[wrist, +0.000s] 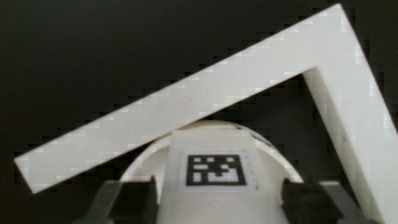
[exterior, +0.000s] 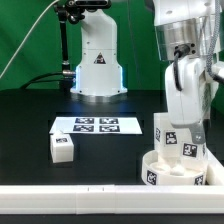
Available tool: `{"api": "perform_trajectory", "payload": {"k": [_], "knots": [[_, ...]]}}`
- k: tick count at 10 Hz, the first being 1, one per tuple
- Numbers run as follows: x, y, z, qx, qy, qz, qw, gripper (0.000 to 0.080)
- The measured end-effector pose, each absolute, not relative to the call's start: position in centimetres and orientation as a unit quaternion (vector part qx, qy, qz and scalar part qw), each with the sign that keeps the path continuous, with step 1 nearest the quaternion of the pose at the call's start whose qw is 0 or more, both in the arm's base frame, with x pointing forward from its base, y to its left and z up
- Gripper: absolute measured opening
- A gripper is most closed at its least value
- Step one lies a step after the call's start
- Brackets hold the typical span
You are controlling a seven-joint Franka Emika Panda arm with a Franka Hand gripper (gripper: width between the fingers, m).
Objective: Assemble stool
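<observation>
The round white seat disc [exterior: 176,174] lies at the exterior view's lower right, tags on its rim. My gripper [exterior: 186,120] stands straight above it, shut on a white stool leg [exterior: 189,143] that reaches down to the disc. A second leg [exterior: 160,129] stands upright on the disc on the side toward the exterior view's left. A third leg [exterior: 62,148] lies loose on the black table further to that view's left. In the wrist view the held leg [wrist: 217,140] with its tag sits between the dark fingers [wrist: 134,200] of my gripper [wrist: 226,206].
The marker board [exterior: 97,126] lies flat mid-table. A long white rail [exterior: 60,194] runs along the front edge; its corner [wrist: 267,80] fills the wrist view beyond the leg. The robot base [exterior: 97,60] stands at the back.
</observation>
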State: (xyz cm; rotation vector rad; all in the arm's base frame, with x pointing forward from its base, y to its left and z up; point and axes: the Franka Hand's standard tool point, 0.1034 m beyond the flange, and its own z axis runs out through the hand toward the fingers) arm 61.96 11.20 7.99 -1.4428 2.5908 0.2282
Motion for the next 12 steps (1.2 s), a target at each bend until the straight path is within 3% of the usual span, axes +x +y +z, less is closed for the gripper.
{"api": "perform_trajectory", "payload": {"k": [2,3,4,8,10,12], "knots": [[61.9,11.5,8.0,-0.505,0.855,0.075,0.088,0.0337],[61.9,11.5,8.0,-0.506,0.855,0.075,0.088,0.0433],[61.9,11.5,8.0,-0.508,0.854,0.075,0.088,0.0591],[62.6,12.1,10.7,-0.586,0.800,0.063,0.112,0.0646],[62.6,12.0,10.4,-0.647,0.752,0.055,0.115,0.0649],[62.7,11.4,10.2,-0.739,0.664,0.050,0.101,0.0649]]}}
